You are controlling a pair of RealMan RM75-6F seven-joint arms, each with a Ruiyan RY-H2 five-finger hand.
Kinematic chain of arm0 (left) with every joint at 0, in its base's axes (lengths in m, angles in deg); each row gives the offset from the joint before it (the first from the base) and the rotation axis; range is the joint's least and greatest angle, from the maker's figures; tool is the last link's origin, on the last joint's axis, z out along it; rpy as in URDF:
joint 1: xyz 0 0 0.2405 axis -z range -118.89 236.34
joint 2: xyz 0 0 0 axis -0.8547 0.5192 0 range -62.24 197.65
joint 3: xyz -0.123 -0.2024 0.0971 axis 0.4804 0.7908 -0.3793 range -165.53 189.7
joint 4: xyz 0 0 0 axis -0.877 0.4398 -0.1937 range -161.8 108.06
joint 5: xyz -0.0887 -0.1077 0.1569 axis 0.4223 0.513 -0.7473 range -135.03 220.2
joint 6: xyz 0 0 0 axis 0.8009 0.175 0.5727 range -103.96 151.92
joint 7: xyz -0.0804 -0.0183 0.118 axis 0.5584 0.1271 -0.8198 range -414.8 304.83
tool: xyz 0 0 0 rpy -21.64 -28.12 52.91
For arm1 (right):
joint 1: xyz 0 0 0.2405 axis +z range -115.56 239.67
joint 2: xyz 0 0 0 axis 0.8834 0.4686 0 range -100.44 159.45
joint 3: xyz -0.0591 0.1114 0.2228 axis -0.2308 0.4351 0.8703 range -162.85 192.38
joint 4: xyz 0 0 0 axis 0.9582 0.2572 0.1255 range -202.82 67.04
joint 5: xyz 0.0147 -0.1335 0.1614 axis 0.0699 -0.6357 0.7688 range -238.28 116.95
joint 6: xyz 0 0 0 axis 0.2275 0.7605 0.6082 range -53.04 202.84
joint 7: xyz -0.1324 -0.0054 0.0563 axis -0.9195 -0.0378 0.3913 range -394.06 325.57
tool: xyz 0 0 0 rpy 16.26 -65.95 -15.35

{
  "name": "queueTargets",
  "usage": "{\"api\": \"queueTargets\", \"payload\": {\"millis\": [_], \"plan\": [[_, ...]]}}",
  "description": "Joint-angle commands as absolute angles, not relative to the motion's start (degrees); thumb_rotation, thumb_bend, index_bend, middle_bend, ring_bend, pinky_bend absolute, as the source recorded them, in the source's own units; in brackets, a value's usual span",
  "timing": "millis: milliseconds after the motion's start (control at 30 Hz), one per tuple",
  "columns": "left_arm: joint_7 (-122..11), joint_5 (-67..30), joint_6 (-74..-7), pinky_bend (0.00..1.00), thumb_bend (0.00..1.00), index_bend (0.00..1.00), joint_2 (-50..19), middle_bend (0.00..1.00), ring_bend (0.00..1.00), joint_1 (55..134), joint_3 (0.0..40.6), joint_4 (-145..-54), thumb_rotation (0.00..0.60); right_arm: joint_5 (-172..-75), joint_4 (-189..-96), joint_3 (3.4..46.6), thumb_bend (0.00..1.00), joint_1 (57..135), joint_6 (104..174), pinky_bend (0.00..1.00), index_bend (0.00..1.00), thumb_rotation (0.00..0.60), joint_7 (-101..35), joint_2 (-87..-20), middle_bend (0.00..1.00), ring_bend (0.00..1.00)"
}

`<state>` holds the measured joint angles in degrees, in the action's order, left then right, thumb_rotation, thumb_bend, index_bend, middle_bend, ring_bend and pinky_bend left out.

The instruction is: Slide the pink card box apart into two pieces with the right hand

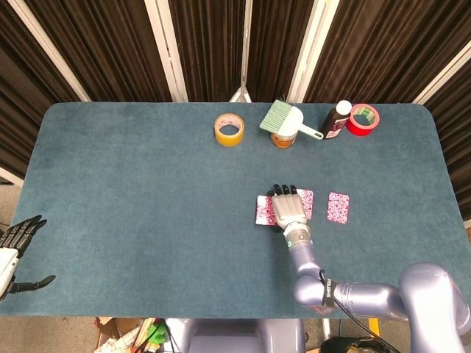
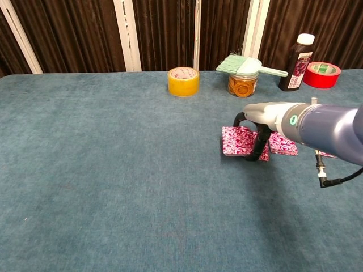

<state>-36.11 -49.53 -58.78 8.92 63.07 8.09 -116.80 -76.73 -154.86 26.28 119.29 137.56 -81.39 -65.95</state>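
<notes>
The right hand (image 1: 286,208) lies palm-down over the pink deck of cards, which it holds just above the table (image 1: 147,191) well in front of the amber jar (image 1: 282,139) that carries the green brush (image 1: 283,118). In the chest view the fingers arch down from above and hold the deck by its edges, partly over a separate card on the table.

The relation that matters is sideways. The pink deck sticks out to the left of the hand, a card shows just to its right, and the two appear to run in one line across the table. A separate pink card (image 1: 338,207) lies further right, apart from both.

Judging from this, cards from the deck are being laid out in a row, and a further move along the same left-right line looks likely.

The left hand (image 1: 18,250) hangs off the table's near left corner, fingers spread and holding nothing, far from the deck.
</notes>
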Motion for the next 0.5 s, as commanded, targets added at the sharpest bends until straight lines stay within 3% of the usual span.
{"api": "queueTargets", "payload": {"millis": [33,500], "plan": [[-36.25,-49.54,-58.73,0.00,0.00,0.00,8.89,0.00,0.00,63.10,8.07,-116.81,0.600,-76.81,-154.71,26.11,0.30,118.94,137.54,0.00,0.50,0.600,-81.31,-65.60,0.09,0.00],[-37.19,-49.63,-58.38,0.00,0.00,0.00,8.85,0.00,0.00,63.32,8.01,-117.33,0.600,-77.37,-155.73,25.50,0.30,117.46,137.83,0.00,0.50,0.600,-81.63,-63.34,0.09,0.00]]}}
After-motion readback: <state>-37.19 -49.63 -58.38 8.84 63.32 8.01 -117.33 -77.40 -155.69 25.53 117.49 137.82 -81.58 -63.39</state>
